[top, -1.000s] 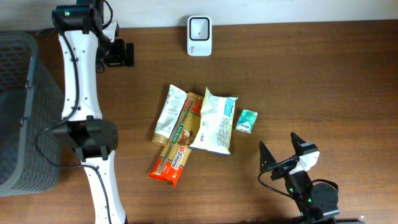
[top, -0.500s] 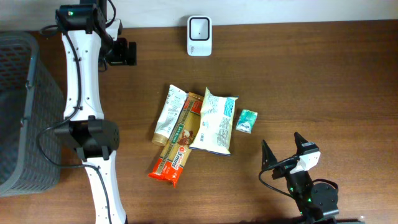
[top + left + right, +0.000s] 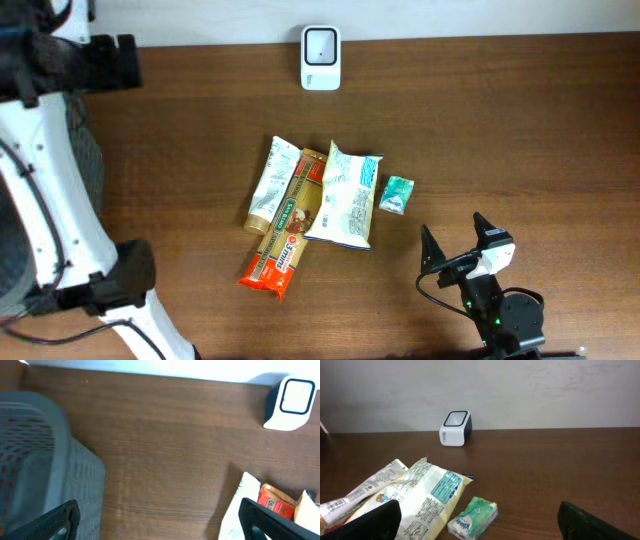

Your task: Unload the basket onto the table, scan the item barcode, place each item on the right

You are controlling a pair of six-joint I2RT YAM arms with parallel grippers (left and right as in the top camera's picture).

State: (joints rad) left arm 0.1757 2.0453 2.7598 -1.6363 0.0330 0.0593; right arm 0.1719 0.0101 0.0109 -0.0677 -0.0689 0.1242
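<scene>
Right wrist view: nearest lies one small green tissue pack point(image 3: 472, 519), just beside one white bag point(image 3: 427, 495) on the table point(image 3: 545, 460). One white packet point(image 3: 372, 481) is seen behind them, and one scanner point(image 3: 455, 428) stands far back by the wall. From overhead a fourth item is revealed partly under the bag — one orange pasta pack point(image 3: 272, 268). One grey basket point(image 3: 45, 460) is best shown by the left wrist view; its contents cannot be made out. The right gripper point(image 3: 451, 228) and left gripper point(image 3: 159, 505) are spread wide, nothing grasped.
</scene>
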